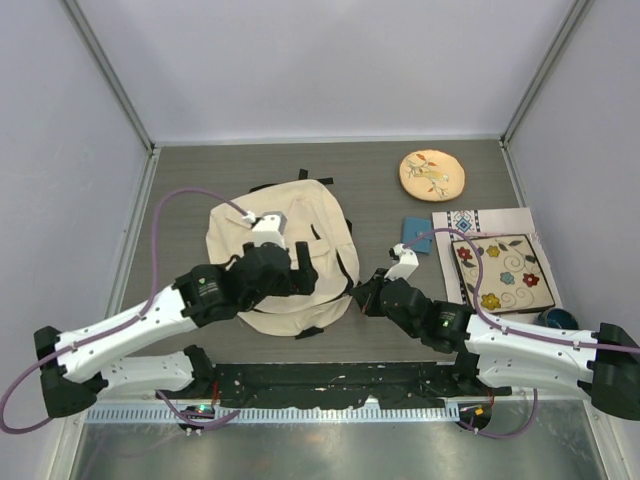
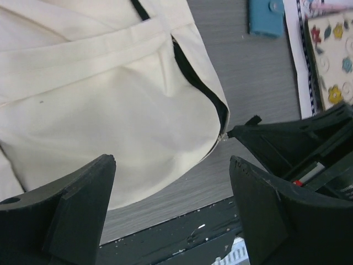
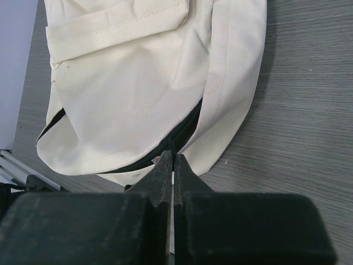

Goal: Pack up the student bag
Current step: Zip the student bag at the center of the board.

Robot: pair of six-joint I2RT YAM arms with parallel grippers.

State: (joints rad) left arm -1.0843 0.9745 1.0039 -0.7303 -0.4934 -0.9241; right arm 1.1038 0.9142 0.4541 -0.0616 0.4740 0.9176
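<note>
- Right gripper (image 3: pixel 172 157) sat nearest, at the near-right edge of the student bag (image 1: pixel 300 205). Its jaws were pressed together at the end of the black zipper (image 3: pixel 187 124), apparently pinching the small metal zipper pull (image 2: pixel 223 136).
- Risk: the pull was thin and held only at the fingertips. A tug off the line of the zipper track could have slipped it free, or dragged the whole soft bag across the table (image 1: pixel 200 170) rather than opening it.
- Left gripper (image 2: pixel 171 165) hung over the near half of the bag with its jaws spread wide and nothing held. The fabric below it was unpinned.
- Risk: with the bag not anchored, the zipper had nothing to pull against, so the cloth might have bunched and jammed the slider.
- Risk: the two grippers stood close together, so a descent by the left one could have clipped the right fingers.
- The bag lay flat at table centre, with the zipper partly open along its right side.
- Farther right lay a teal case (image 1: pixel 416 236) and a floral mat (image 1: pixel 503 272), with a round embroidered disc (image 1: pixel 432 174) beyond them. A bag sliding right could have shoved the case.
</note>
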